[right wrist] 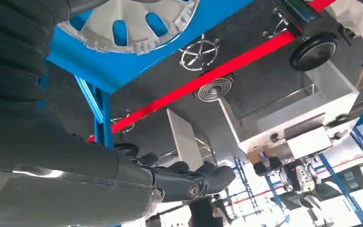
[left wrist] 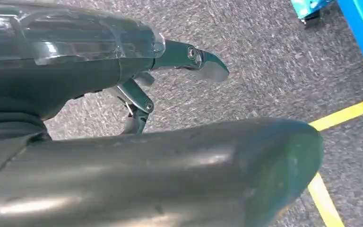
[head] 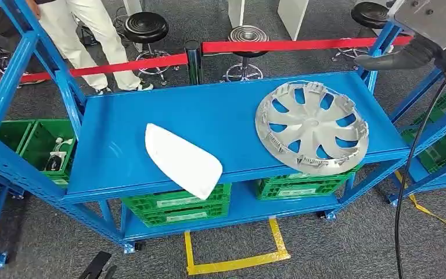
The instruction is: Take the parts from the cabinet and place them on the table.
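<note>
Both parts already lie on your blue table: white panel near-left, overhanging the edge, hubcap right. Your right hand hovers empty, fingers loose, above the far-right corner; left hand hangs open, holding nothing.

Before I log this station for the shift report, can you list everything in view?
wheel cover: one, silver, lying on the right of the top shelf
white panel: one, white, on the shelf's front edge, overhanging it
blue rack: one, blue, centre
green crates: several, green, lower shelf and beside the rack
barrier tape: red, behind the rack
stools: three, black, behind the tape
floor tape: yellow, on the carpet
person: one, white trousers, far left
right hand: dark, raised at upper right, empty
left hand: dark, above the carpet, empty
</note>
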